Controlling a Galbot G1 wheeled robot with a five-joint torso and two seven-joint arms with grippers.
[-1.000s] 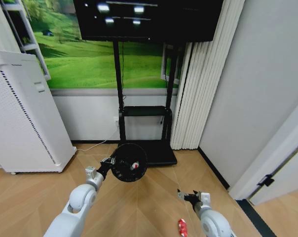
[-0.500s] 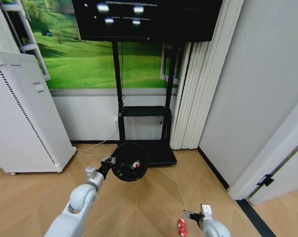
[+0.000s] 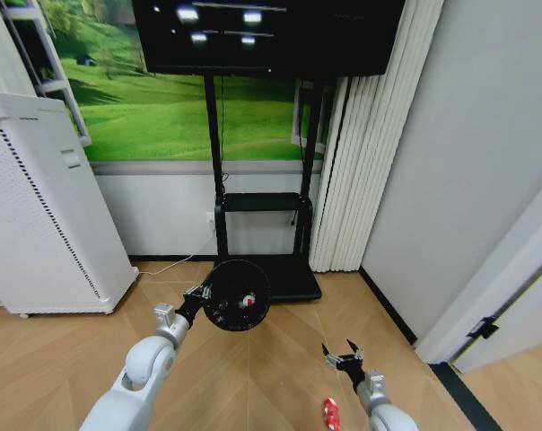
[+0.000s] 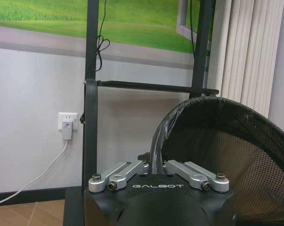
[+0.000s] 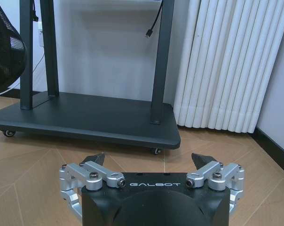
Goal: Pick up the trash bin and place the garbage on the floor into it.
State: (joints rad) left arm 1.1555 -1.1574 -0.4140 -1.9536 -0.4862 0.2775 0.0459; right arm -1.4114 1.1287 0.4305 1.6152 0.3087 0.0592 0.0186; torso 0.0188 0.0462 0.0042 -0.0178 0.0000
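The left gripper [image 3: 199, 294] held the trash bin [image 3: 236, 294] by its rim, jaws clamped on the mesh edge, the bin lifted off the floor [image 3: 280, 359] with a red-and-white scrap [image 3: 246, 301] inside. To the right and nearer, the right gripper [image 3: 341, 357] hovered with jaws spread wide. A red-and-white wrapper [image 3: 331, 414] lay on the floor near it.
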